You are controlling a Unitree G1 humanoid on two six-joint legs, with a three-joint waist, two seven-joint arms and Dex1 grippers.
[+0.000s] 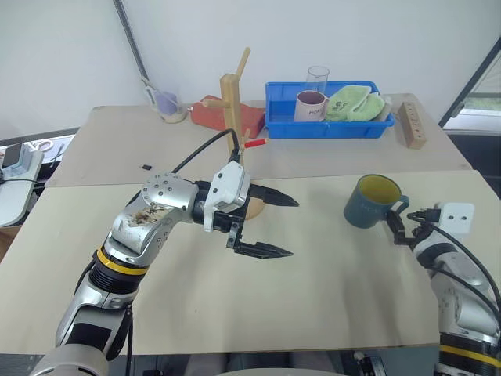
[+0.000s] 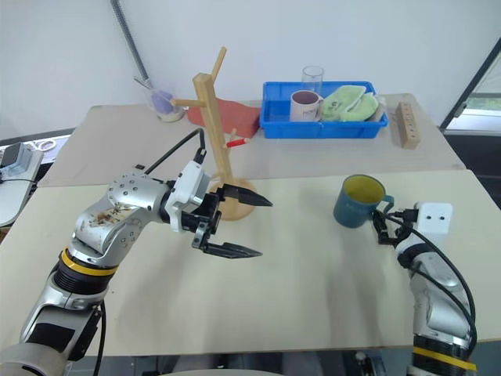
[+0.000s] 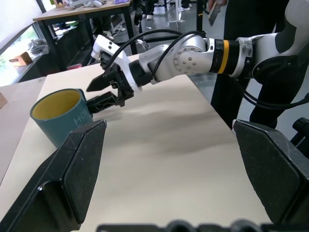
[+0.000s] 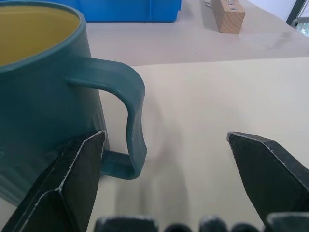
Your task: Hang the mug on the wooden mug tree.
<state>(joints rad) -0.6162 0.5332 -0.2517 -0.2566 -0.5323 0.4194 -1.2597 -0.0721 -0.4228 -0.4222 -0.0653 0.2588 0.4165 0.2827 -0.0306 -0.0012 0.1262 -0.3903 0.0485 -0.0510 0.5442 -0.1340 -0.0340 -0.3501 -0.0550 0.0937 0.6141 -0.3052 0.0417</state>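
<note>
My right gripper is spread wide around the mug's handle, mid-right, nothing grasped yet. Left gripper gapes empty at centre, beside the wooden mug tree. Upper right, the blue bin holds a pale mug and green cloth.

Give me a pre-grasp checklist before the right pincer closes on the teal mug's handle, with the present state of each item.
1. The mug stands upright on the table: ok.
2. The mug's handle faces the right pincer: ok.
3. Right pincer is open: ok.
4. Handle sits between its fingers: ok, one finger is at the mug's wall.
5. The left pincer is open and away from the mug: ok.
6. The wooden mug tree has free pegs: ok.
</note>
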